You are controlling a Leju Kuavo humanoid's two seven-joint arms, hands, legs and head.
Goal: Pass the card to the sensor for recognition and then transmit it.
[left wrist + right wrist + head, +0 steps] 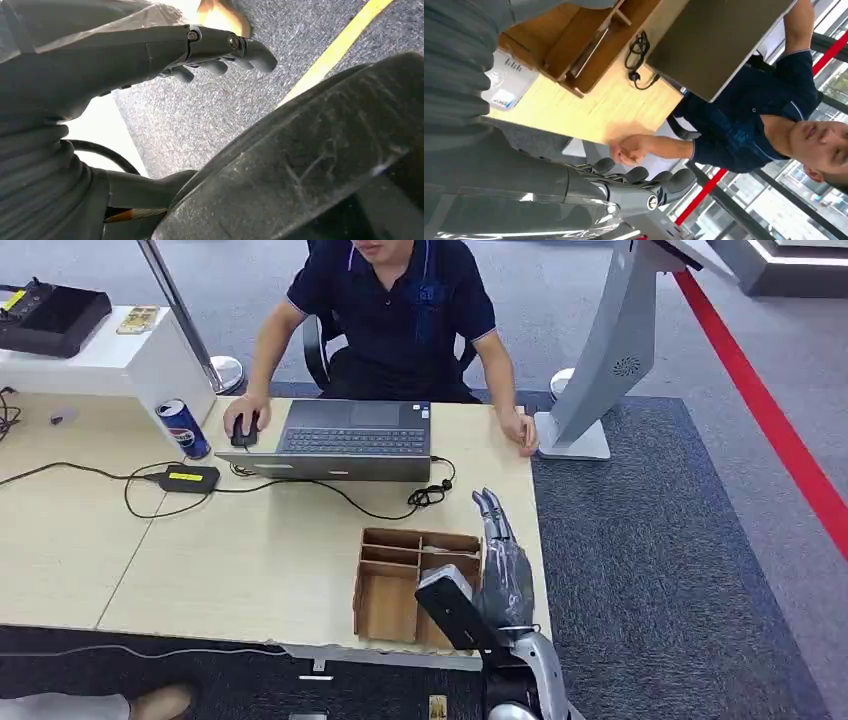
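While a person (pixel 400 310) sits at the far side with a hand on a mouse beside a laptop (pixel 345 440), the pale wooden worktop (pixel 250 550) stands on grey carpet (pixel 650 570) crossed by a red stripe (pixel 770 420). A wooden compartment tray (pixel 410 585) sits at the near right edge. Right hand (pixel 497 555) reaches flat beside it, fingers straight and together, holding nothing. Left hand (pixel 150 55) hangs over carpet, fingers extended, empty. I cannot tell where the card is.
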